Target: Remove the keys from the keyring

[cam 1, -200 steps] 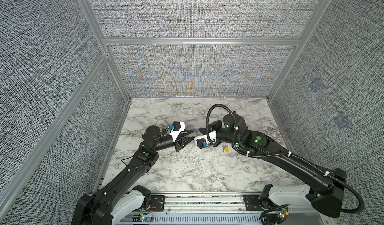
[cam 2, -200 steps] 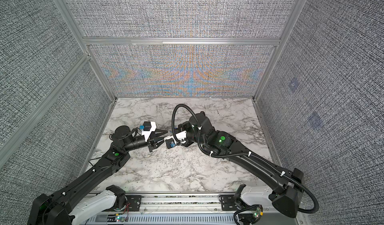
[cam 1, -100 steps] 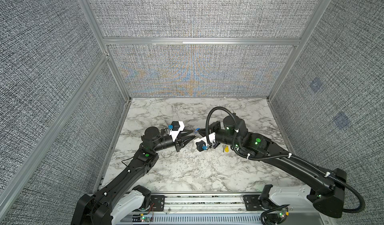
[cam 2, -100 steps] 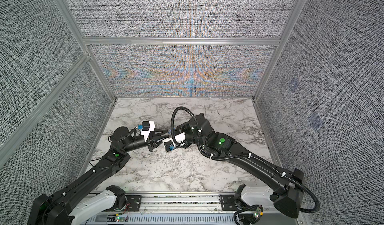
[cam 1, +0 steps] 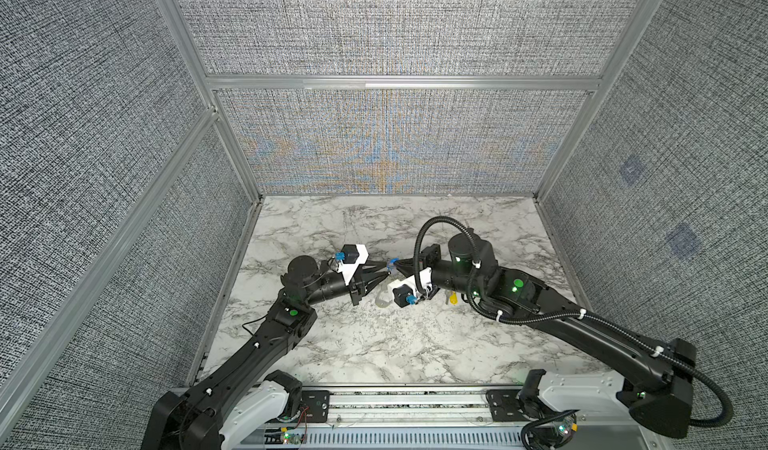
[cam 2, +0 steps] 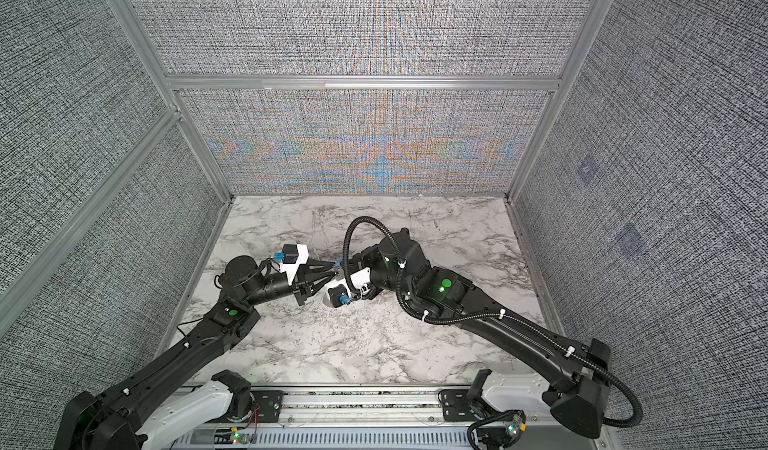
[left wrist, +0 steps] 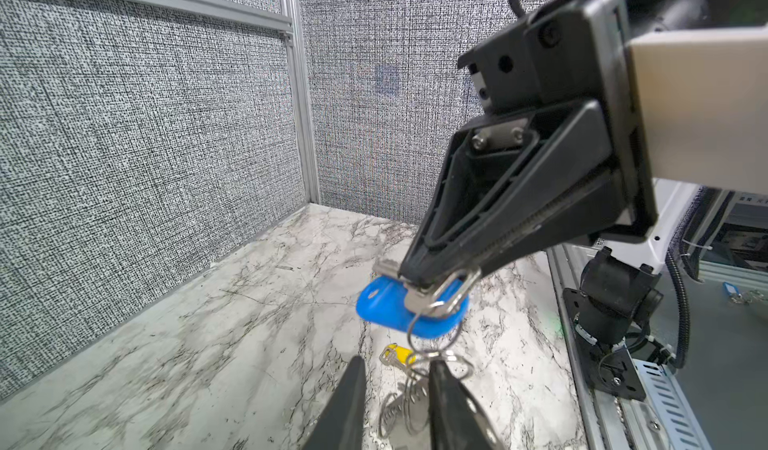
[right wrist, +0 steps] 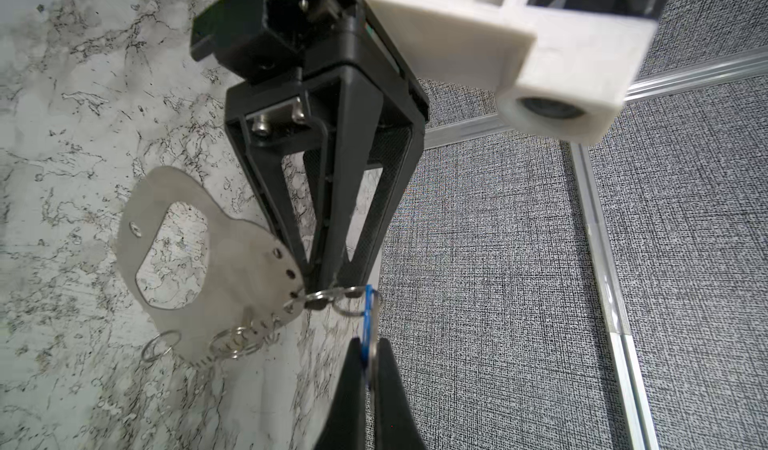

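Two grippers meet at the key bunch

The right gripper [left wrist: 419, 279] is clenched on the blue key [left wrist: 399, 311], above the marble table [left wrist: 208, 344]. The left gripper [right wrist: 326, 279] has narrow jaws at the small rings [right wrist: 320, 298] beside the keyring [right wrist: 232, 269]; whether it pinches them I cannot tell. The yellow key [cam 1: 453, 298] lies on the table, near the right arm.

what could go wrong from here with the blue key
The left tool straddles several thin wire split rings with open jaws; closing may pinch the wrong one or slip off. The right tool grips the blue-tagged metal key only at its tips, so a pull might twist it loose. The flat grey metal keyring plate seems to dangle and could swing.
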Controlling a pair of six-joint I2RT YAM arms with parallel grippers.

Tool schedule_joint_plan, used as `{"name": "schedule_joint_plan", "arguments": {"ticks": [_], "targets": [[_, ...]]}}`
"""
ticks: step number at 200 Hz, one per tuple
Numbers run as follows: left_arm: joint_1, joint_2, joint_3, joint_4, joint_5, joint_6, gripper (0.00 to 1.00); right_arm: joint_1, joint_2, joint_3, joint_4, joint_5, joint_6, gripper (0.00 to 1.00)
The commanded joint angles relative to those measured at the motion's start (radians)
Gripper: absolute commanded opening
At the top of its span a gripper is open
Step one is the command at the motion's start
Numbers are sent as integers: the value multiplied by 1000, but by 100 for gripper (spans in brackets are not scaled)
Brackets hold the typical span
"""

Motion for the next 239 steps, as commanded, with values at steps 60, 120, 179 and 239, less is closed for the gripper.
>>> {"name": "schedule_joint_plan", "arguments": {"ticks": [60, 120, 179, 239], "targets": [[-12, -10, -24, 98, 42, -30, 26, 5, -1, 2, 53, -24, -1, 0], [-15, -15, -26, 101, 48, -29, 12, 3, -7, -10, 69, -7, -6, 0], [-15, -15, -17, 62, 49, -13, 2, 4, -20, -16, 75, 14, -22, 0], [-15, -7, 12, -4, 57, 22, 0, 4, -52, -34, 86, 59, -28, 0]]}}
